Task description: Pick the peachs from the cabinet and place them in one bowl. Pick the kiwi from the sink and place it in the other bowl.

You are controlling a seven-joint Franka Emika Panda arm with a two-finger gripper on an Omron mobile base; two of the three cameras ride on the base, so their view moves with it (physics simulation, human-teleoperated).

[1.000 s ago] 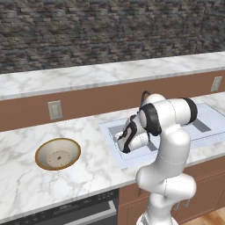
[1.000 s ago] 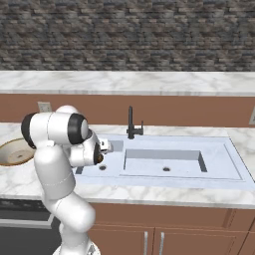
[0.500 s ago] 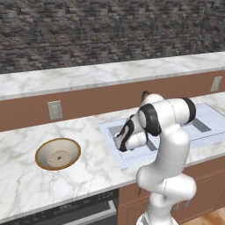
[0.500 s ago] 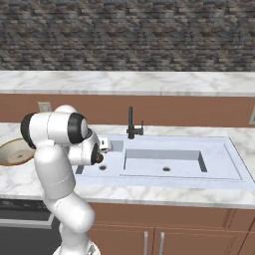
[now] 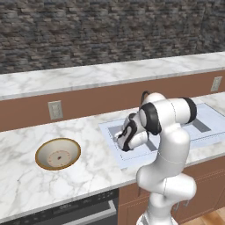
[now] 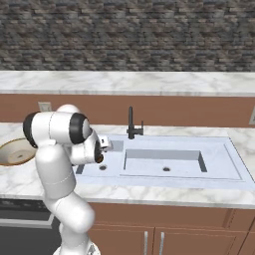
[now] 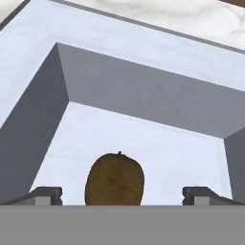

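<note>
A brown fuzzy kiwi (image 7: 115, 179) lies on the floor of the pale grey sink (image 7: 143, 95). It sits between the two dark fingertips of my open gripper (image 7: 125, 195), which touch nothing. In the left base view the gripper (image 5: 120, 142) points down into the left end of the sink (image 5: 132, 160). The other bowl (image 5: 57, 154), shallow with an orange-brown rim, stands empty on the counter left of the sink. In the right base view this bowl (image 6: 12, 152) is half hidden behind my arm. The peachs, the cabinet and the one bowl are out of view.
A black faucet (image 6: 131, 124) stands behind the sink (image 6: 219, 174). A raised marble ledge (image 5: 88, 74) runs along the back, with a wall outlet (image 5: 55, 110) below it. A dark appliance front (image 5: 74, 211) sits under the counter.
The hand has barely moved. The jaws have stayed open.
</note>
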